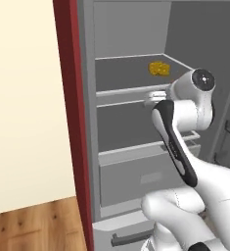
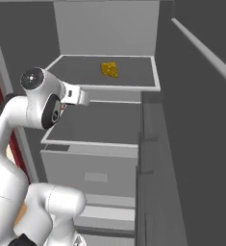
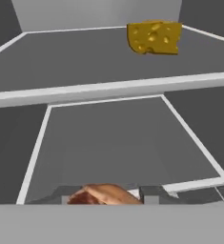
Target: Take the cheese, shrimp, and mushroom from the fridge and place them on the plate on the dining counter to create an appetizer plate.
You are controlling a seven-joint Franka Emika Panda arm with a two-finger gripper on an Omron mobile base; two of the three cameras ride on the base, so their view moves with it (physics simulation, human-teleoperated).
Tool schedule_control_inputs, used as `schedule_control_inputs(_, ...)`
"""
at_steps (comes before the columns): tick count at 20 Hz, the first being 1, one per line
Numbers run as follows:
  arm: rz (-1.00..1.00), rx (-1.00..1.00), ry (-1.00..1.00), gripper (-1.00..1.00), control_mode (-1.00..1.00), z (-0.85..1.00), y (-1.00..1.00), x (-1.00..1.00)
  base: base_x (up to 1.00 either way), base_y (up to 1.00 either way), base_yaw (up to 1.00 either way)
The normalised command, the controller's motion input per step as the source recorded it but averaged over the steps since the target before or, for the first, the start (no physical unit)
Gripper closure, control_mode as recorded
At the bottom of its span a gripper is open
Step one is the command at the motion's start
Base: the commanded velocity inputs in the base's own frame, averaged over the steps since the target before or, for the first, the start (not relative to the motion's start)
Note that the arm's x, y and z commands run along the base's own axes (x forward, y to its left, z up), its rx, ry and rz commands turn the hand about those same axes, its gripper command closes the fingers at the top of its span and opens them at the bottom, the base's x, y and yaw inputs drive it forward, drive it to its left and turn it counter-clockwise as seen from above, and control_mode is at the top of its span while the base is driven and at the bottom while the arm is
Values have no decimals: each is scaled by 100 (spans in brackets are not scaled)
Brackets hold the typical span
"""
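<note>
The fridge (image 1: 131,34) stands open in front of me. A yellow cheese (image 1: 159,68) (image 2: 109,69) (image 3: 154,37) with holes lies at the back right of its upper shelf (image 3: 85,62). My gripper (image 1: 153,99) (image 2: 87,98) (image 3: 106,196) hovers just in front of that shelf's pale rim, above the lower shelf (image 3: 118,143). It is shut on a small reddish-brown lump (image 3: 104,194), which looks like the shrimp. The mushroom, the plate and the dining counter are out of view.
A grey drawer (image 1: 136,181) sits under the lower shelf, and a handled bottom drawer (image 1: 131,238) lies below it. A dark red panel (image 1: 70,98) borders the fridge on the left. The open fridge door (image 2: 196,144) with its rail stands close on the right.
</note>
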Motion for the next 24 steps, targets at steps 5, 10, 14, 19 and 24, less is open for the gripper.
schedule_control_inputs(5,0,0,0,100,100,0,0,0,-100,0,0)
schedule_control_inputs(10,0,0,0,100,100,0,0,0,-100,0,1)
schedule_control_inputs(14,0,0,0,100,100,0,0,0,-100,1,13)
schedule_control_inputs(19,0,0,0,100,100,0,0,0,-100,13,36)
schedule_control_inputs(24,0,0,0,100,100,0,0,0,-100,29,55)
